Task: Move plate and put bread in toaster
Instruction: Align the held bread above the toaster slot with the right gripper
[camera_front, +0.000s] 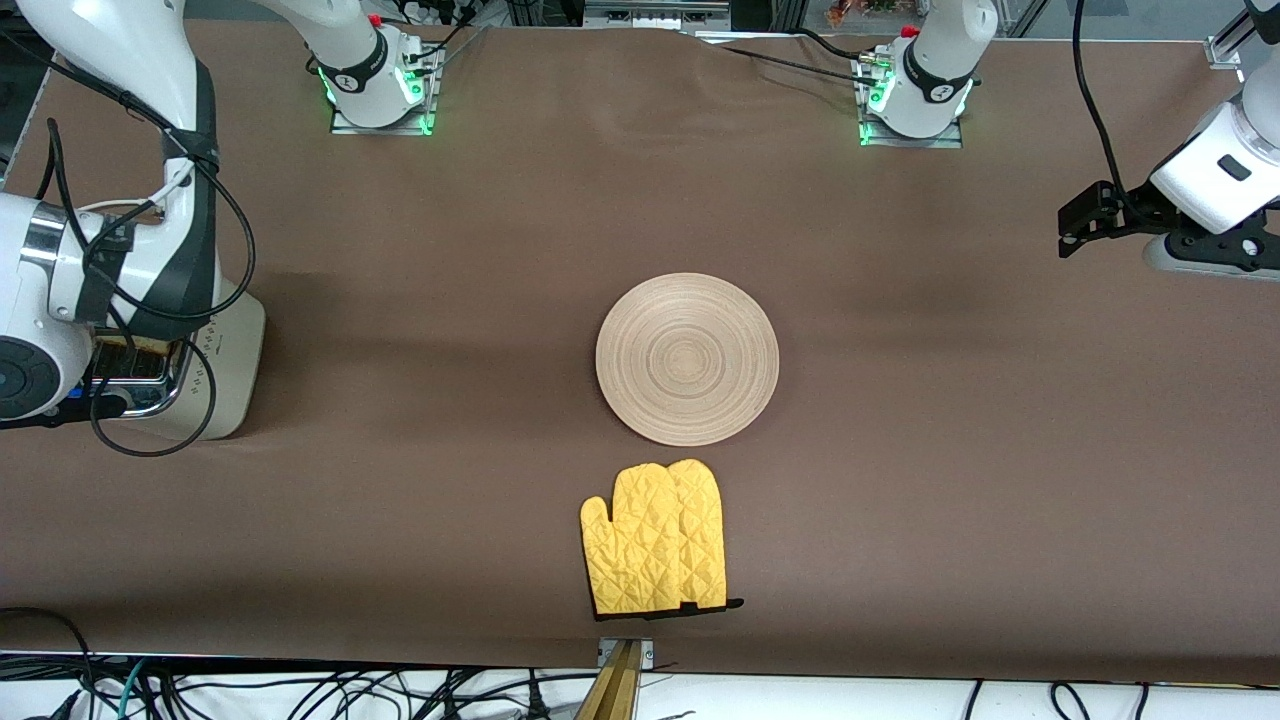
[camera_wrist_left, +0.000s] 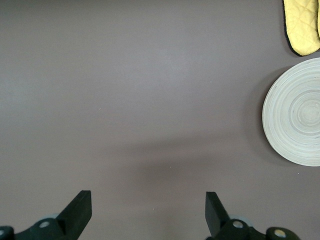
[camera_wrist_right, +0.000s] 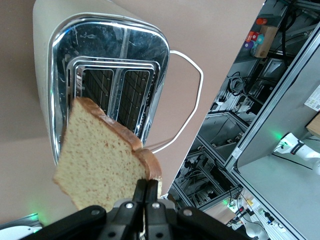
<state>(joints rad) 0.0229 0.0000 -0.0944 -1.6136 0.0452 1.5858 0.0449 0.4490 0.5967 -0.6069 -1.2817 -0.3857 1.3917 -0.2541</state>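
My right gripper (camera_wrist_right: 146, 192) is shut on one corner of the bread (camera_wrist_right: 100, 160), a light brown speckled slice with a darker crust. It holds the slice tilted just above the toaster's chrome top (camera_wrist_right: 107, 65), over its two slots. In the front view the cream toaster (camera_front: 225, 370) stands at the right arm's end of the table, half hidden by the right arm's wrist. The round light-wood plate (camera_front: 687, 358) lies bare at mid-table and also shows in the left wrist view (camera_wrist_left: 295, 120). My left gripper (camera_wrist_left: 148, 200) is open and empty, up over the left arm's end of the table (camera_front: 1085, 225).
A yellow oven mitt (camera_front: 655, 538) lies nearer to the front camera than the plate; it also shows in the left wrist view (camera_wrist_left: 302, 25). The toaster's white cord (camera_wrist_right: 187, 100) loops on the brown cloth beside it. The arm bases (camera_front: 380, 80) stand along the table's edge.
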